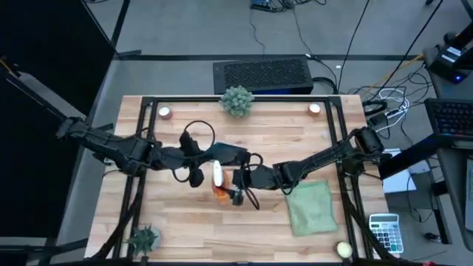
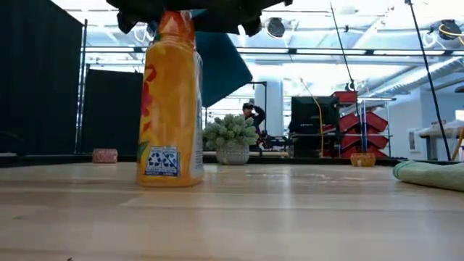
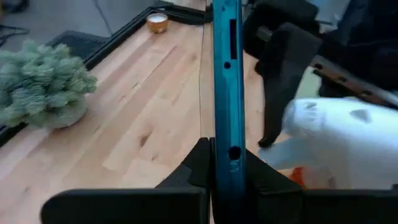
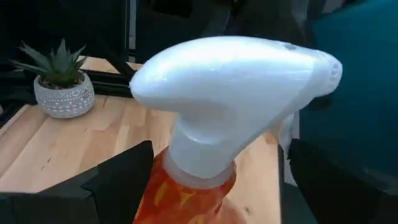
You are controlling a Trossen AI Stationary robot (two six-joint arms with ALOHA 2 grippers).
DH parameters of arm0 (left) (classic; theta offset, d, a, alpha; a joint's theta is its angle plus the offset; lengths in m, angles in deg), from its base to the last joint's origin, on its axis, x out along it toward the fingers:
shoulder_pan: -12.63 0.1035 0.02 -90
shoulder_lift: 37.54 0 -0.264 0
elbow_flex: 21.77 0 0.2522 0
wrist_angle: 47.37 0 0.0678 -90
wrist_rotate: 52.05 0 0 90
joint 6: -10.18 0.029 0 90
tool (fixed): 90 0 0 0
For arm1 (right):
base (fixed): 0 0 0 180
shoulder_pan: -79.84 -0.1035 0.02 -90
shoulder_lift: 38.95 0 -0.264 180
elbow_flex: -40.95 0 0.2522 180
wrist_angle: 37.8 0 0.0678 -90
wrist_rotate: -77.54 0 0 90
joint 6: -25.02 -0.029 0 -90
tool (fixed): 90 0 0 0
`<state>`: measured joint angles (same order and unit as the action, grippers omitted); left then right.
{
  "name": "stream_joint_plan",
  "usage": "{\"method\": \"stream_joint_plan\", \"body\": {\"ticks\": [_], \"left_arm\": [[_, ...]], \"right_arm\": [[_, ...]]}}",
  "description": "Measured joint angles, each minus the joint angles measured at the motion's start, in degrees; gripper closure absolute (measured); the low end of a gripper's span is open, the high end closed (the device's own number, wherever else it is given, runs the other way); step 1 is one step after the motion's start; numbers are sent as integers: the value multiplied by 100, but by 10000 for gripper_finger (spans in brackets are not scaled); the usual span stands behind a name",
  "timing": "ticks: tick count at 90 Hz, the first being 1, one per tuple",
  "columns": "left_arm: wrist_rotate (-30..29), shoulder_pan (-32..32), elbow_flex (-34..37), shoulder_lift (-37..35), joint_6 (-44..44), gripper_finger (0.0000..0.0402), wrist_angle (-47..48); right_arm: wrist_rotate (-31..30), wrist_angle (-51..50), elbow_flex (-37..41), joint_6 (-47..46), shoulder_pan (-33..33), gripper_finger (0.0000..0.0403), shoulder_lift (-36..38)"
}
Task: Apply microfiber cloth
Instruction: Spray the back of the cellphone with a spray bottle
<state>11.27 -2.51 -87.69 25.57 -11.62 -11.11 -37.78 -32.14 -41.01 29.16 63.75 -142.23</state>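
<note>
The microfiber cloth (image 1: 310, 207), pale sage green, lies flat at the table's right near part; its edge shows in the low view (image 2: 432, 174). No gripper touches it. The orange spray bottle (image 2: 171, 101) with a white trigger head (image 4: 230, 81) stands upright on its base at mid-table. My right gripper (image 4: 214, 186) is open, one finger on each side of the bottle's neck without touching it. My left gripper (image 3: 227, 177) is shut on the dark teal-edged tablet (image 1: 229, 154), just left of and above the bottle. My left gripper pinches the tablet between its two fingers at one edge (image 3: 227, 158), coming roughly level from the table's left. The tablet stands on edge and reaches away from the fingers. It is lifted clear of the table, its teal back (image 2: 217, 69) slanting above the bottle.
A potted plant (image 1: 236, 100) stands at the far middle and a small succulent (image 1: 144, 238) at the near left corner. Two candles (image 1: 164, 111) (image 1: 315, 108) sit at the far corners and a pale ball (image 1: 343, 250) at the near right. A black frame (image 1: 140, 185) rims the table.
</note>
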Motion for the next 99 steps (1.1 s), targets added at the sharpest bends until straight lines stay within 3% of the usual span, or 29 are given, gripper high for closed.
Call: {"method": "stream_joint_plan", "body": {"ticks": [14, 32, 64, 86, 99], "left_arm": [[-40, -47, 0, -34, -274, 395, 125], [-371, -307, -2, -332, -1388, 395, 455], [-725, -791, -2, -44, -2597, 395, 766], [-1545, -836, -52, -324, -3594, 395, 2782], [-1293, -1240, -348, -520, -4223, 395, 3659]], "right_arm": [[-58, -110, 0, 114, -2, 51, 29], [-336, -471, 7, 256, -9, 51, 303], [-308, -870, 4, -142, 2, 51, 535], [-736, -1381, 4, -196, -174, 51, 582], [-939, -2265, 0, -636, -310, 51, 815]]}}
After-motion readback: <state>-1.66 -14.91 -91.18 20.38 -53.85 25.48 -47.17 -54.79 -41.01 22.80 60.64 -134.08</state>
